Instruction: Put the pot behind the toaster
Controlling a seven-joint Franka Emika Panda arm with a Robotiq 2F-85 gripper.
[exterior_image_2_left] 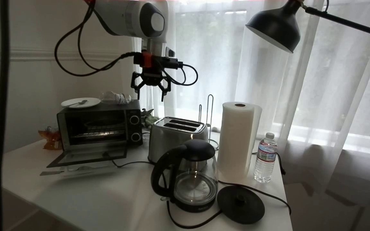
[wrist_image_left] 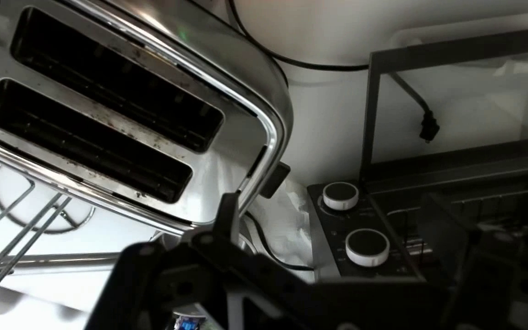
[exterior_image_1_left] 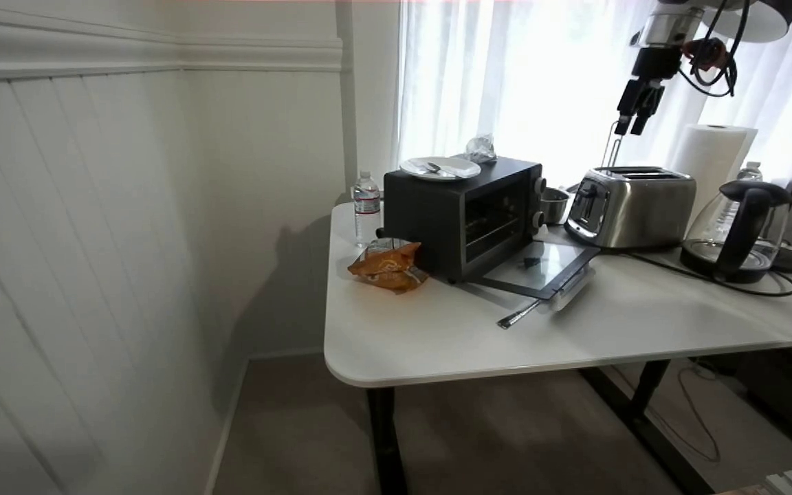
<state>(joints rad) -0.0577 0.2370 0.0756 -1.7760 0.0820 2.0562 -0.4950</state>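
Black jaws are held spread, nothing pinched, high over the surface (exterior_image_1_left: 396, 337). Silver pot (exterior_image_1_left: 554, 207), seen in an exterior view, is set well below them, between the toaster oven (exterior_image_1_left: 430, 223) and the lever end of the toaster (exterior_image_1_left: 647, 212). Descent into that gap will likely be needed; pot is round, so no long axis has to be matched.

In an exterior view, we observed the grey-white arm (exterior_image_2_left: 132, 17) at the top, with the wrist (exterior_image_2_left: 154, 48) directed downward. In both exterior views, we noted the black gripper (exterior_image_2_left: 150, 98) suspended below the wrist, its fingers (exterior_image_2_left: 138, 93) pointing down. We verified that the two fingers stood spread, tips apart. In the wrist view, we located them in the lower half, well separated.
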